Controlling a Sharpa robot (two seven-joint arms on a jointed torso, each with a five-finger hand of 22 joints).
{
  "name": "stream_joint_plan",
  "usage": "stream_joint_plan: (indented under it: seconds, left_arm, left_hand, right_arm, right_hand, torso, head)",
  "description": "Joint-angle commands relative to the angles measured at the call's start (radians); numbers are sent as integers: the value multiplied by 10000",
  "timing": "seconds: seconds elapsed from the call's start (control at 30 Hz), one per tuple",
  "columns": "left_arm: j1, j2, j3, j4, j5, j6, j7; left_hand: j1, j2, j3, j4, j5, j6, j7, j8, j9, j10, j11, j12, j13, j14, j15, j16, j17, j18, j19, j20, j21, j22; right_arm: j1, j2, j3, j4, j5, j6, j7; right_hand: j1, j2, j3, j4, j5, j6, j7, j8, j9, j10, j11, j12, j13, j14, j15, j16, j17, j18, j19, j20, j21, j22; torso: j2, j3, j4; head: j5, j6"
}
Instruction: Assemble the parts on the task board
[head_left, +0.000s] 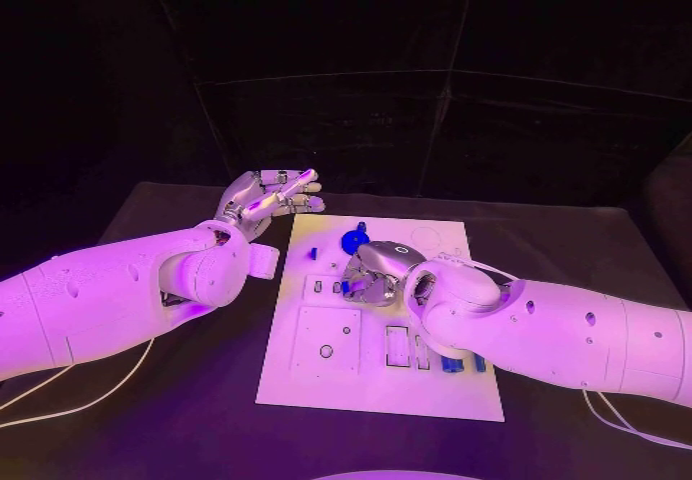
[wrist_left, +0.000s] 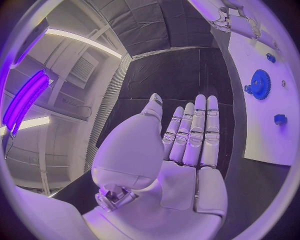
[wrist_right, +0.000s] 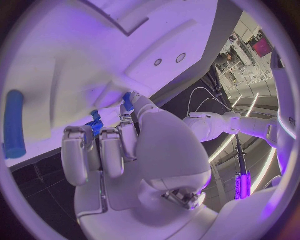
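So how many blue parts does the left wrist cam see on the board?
4: a gear on the task board, a small part right beside it, a small part toward the right hand, another small part on the gear's other side. More may lie outside this view.

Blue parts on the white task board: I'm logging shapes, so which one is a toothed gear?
The large blue round gear, toothed around its rim; the other blue pieces are small parts and larger cylinders.

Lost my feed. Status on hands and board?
Left hand open, off the task board. Right hand above board; fingers at small blue part. Blue gear beside it.
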Motion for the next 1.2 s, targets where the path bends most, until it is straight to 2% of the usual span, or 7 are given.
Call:
stream_joint_plan:
  seconds: [0.03,0.4,1.2]
  left_arm:
    - [19,16,8,-4,-54,106,58]
    - [18,23,8,-25,-54,148,35]
    - [18,26,8,-31,-54,195,-5]
  left_hand:
    - [7,72,8,-54,-12,27,51,-46,-8,0,49,-54,2,4,45,-59,9,136,65,29,-44,-12]
    - [16,79,3,-68,-12,30,49,-52,-7,3,50,-62,2,-8,48,-76,11,135,62,31,-55,-19]
    - [13,83,-5,-72,-12,29,50,-57,-8,2,51,-70,1,-16,51,-89,13,134,59,32,-63,-24]
  right_arm:
    - [2,15,-5,-10,-227,62,-107]
    - [-6,59,-5,-93,-372,147,-286]
    - [-11,88,-4,-122,-534,529,-486]
  right_hand:
    - [-29,83,208,126,13,106,-59,33,28,-11,-27,-23,672,907,-77,11,1960,-205,944,-68,31,2542]
    - [-90,26,219,126,-13,88,-49,14,25,-22,-19,-41,660,906,-71,8,1954,-204,940,-63,29,2537]
    - [-310,-258,296,88,-218,-117,45,-148,-12,-149,57,-228,528,884,-12,-41,1860,-182,869,-16,-9,2450]
  torso:
    - [2,0,-6]
    - [-1,-1,1]
    - [-7,-4,-5]
  head:
    - [11,-17]
    - [5,-36]
    - [11,-97]
